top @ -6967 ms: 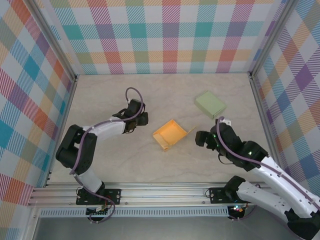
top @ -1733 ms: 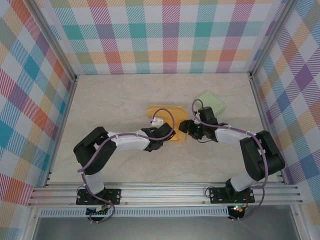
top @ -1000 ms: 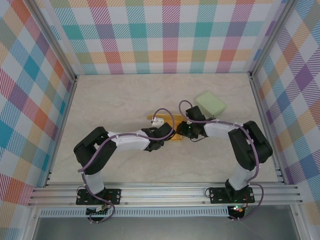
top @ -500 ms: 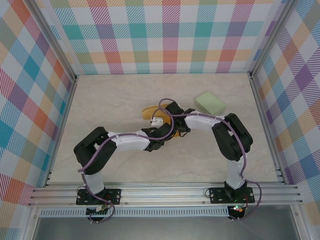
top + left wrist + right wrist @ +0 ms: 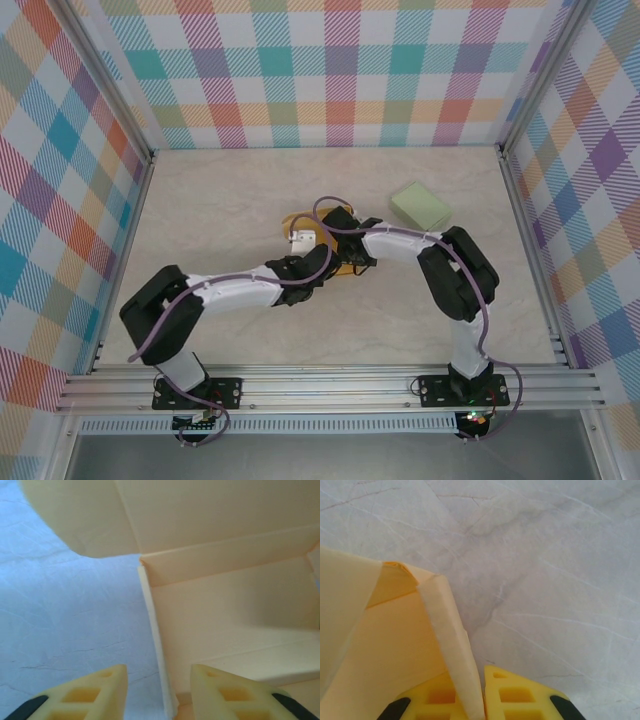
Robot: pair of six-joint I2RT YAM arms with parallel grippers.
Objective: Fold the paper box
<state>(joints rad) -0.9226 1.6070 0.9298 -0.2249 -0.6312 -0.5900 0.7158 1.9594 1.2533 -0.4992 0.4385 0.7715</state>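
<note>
The orange paper box (image 5: 322, 245) lies mid-table, largely covered by both wrists. My left gripper (image 5: 310, 260) comes at it from the near left. In the left wrist view the box (image 5: 225, 605) shows its inside walls and a raised flap. The left gripper (image 5: 159, 692) is open, its fingers straddling a thin wall edge without pinching it. My right gripper (image 5: 337, 236) reaches in from the right. In the right wrist view it (image 5: 482, 697) is shut on an upright wall of the box (image 5: 395, 645).
A folded green box (image 5: 421, 206) sits at the back right, apart from the arms. Bare marble tabletop (image 5: 230, 190) surrounds the work area. Checkered walls and metal rails (image 5: 140, 200) bound the table.
My left gripper has opened and let go of the box wall, and its arm has moved sideways. The right gripper has shut on the box, which shifted slightly left.
</note>
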